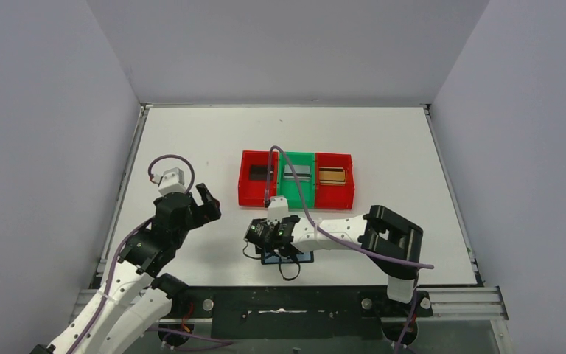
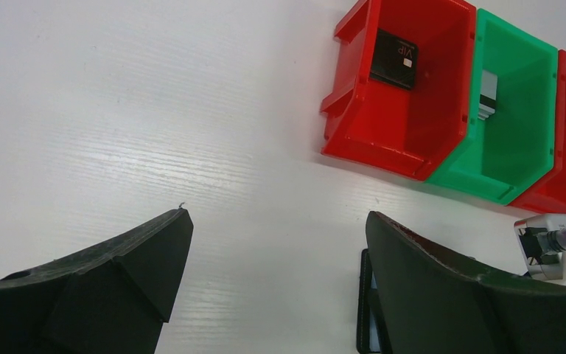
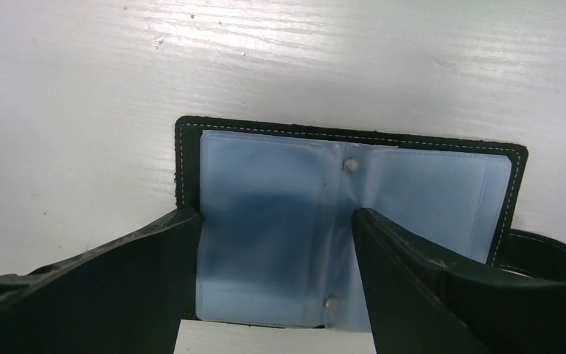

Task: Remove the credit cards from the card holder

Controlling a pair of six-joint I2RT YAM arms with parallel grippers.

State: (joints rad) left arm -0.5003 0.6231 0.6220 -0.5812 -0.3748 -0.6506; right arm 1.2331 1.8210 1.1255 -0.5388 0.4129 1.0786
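View from the near edge of the table [image 1: 413, 147], working away from the arm bases. Nearest, the card holder [image 3: 427, 199] is lying opened flat on the white surface just beyond the bases, about at the centre, with its bluish-grey pockets facing up and its black stitched border showing around them; a small tab is sticking out at one side. The right gripper [image 3: 274, 217] is hanging low over it with its jaws spread wide, one finger standing over the holder's outer edge and the other over the central fold, pinching nothing; whether the fingers are touching the pockets cannot be told. Further left and slightly beyond, the left gripper [image 1: 210, 205] is hovering over bare table, well apart from the holder, its jaws likewise spread with nothing between them. Beyond both grippers, three bins are sitting side by side, touching: a red bin [image 1: 245, 188] holding the black card [image 1: 262, 172], a green bin [image 1: 295, 198] holding the silver-grey card [image 1: 296, 173], and a second red bin [image 1: 346, 193] holding the gold card [image 1: 332, 175]
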